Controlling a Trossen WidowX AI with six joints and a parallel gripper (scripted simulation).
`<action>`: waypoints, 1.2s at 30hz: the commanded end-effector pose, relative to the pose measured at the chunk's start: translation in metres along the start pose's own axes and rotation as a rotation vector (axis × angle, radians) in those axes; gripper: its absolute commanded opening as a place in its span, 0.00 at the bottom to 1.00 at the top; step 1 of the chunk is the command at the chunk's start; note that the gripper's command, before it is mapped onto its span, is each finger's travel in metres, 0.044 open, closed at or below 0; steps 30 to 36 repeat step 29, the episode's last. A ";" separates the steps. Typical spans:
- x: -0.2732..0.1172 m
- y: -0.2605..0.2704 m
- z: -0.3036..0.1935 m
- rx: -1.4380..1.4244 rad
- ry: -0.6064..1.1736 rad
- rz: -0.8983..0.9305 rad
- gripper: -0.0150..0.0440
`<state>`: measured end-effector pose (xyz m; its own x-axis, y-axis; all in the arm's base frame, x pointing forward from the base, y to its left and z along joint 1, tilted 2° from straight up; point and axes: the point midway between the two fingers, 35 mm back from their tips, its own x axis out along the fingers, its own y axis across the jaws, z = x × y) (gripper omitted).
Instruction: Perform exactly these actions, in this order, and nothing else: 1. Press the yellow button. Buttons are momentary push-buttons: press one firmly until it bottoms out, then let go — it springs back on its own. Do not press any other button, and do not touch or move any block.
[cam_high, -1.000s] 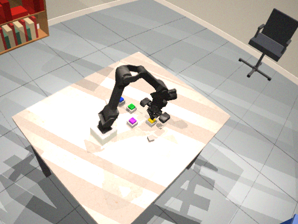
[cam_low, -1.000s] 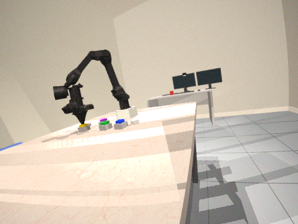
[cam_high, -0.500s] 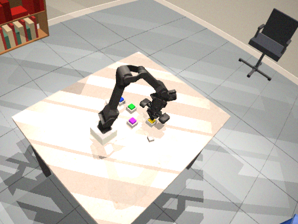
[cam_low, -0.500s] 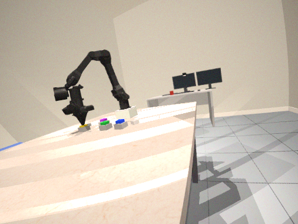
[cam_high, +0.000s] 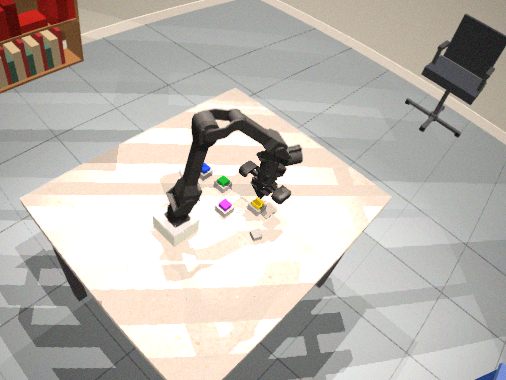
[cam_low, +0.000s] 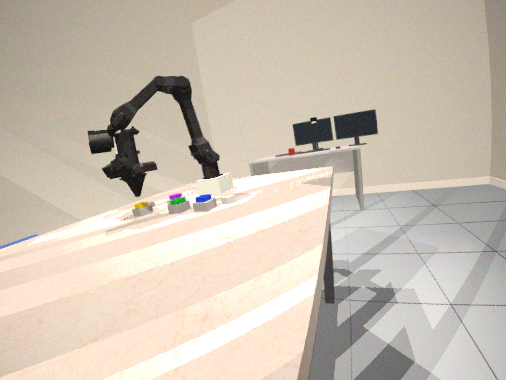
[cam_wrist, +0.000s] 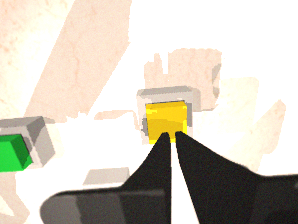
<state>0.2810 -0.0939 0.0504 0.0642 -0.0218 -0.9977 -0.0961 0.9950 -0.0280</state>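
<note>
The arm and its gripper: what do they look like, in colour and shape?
The arm is dark grey to black all over, made of rounded links with thicker joints, on a pale block base. The gripper has two black fingers tapering to thin points. No cables or markings are visible.

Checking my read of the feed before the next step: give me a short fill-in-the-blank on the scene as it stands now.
1. The end effector hangs directly above the ____ button.
2. Its fingers are nearly closed and hold ____.
3. In the exterior view, the fingertips and that button are ____, with a gap between them.
4. In the top view, the button right beside the blue button is ____.

Missing words: yellow; nothing; apart; green
</note>
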 end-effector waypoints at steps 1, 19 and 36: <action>-0.005 0.009 0.003 -0.003 0.008 0.002 0.38; -0.056 0.265 0.008 -0.002 0.010 0.030 0.93; -0.071 0.323 -0.027 -0.001 0.012 0.035 0.93</action>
